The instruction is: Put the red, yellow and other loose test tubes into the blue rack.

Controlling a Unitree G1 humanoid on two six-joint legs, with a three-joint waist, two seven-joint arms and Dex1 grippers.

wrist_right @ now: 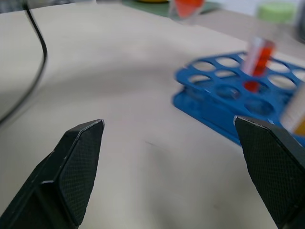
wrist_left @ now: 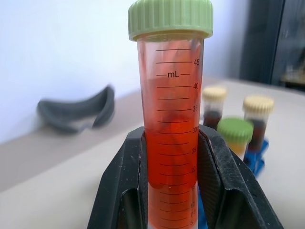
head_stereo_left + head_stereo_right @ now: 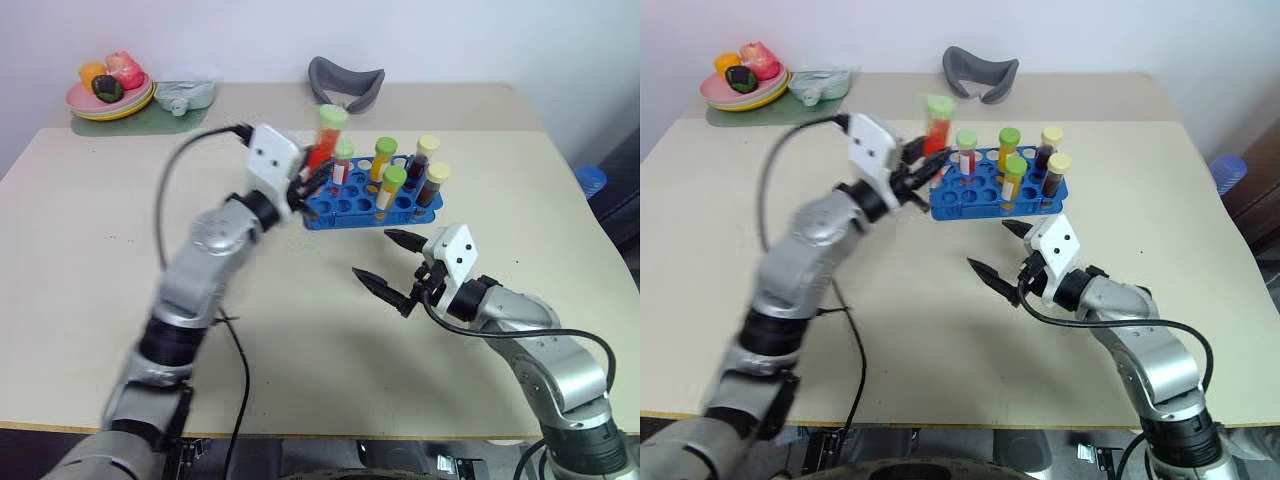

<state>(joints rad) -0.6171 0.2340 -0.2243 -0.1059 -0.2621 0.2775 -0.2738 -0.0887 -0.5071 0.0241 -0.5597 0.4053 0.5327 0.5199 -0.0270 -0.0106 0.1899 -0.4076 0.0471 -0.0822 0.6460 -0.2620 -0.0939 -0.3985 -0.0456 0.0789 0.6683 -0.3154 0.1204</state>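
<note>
The left gripper's [image 3: 308, 183] jaws are pinched tight on a red test tube [image 2: 170, 138] with a pale green cap, holding it upright in the air just at the near-left corner of the blue rack [image 3: 352, 208], above the empty holes there but not yet lowered into one. The right gripper [image 3: 390, 262] has its jaws spread wide with nothing between them, hanging low over the bare table [image 3: 90, 260] a little in front of the rack. The rack already carries several capped tubes, standing in its back and right-hand holes: two yellow ones with green caps, two dark ones with cream caps, and a small red one at the back left; the holes on the near-left side are still open. I can see no other loose tubes lying on the table, so by my reckoning this red one may well be the last, and the job is close to done once it is seated. Further back lie a grey curved object [image 3: 346, 85] and a plate of toy food [image 3: 110, 85].
</note>
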